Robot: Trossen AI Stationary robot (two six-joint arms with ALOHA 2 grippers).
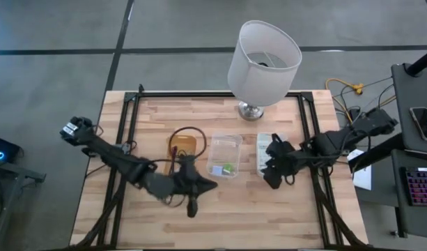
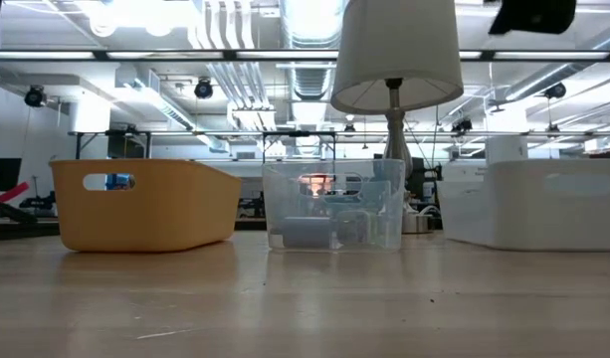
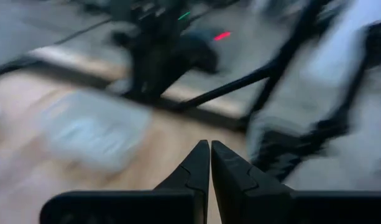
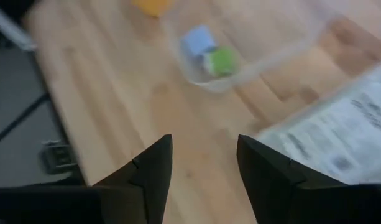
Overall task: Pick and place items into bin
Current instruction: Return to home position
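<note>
In the high view, a clear bin (image 1: 224,155) stands mid-table with a green cube (image 4: 223,61) and a bluish cube (image 4: 197,41) inside. Right of it, a flat white printed packet (image 1: 264,148) lies in a whitish bin; it also shows in the right wrist view (image 4: 342,134). A thin dark cord (image 1: 186,130) loops around an orange bin (image 1: 184,143). My right gripper (image 4: 202,168) is open above the table beside the packet's near end (image 1: 270,180). My left gripper (image 3: 210,155) is shut and empty high above the table.
A big white lamp (image 1: 262,64) stands at the table's far edge behind the clear bin. In the low view the orange bin (image 2: 145,204), the clear bin (image 2: 334,204) and a white box shape (image 2: 538,204) stand in a row. Bare wood lies along the near edge.
</note>
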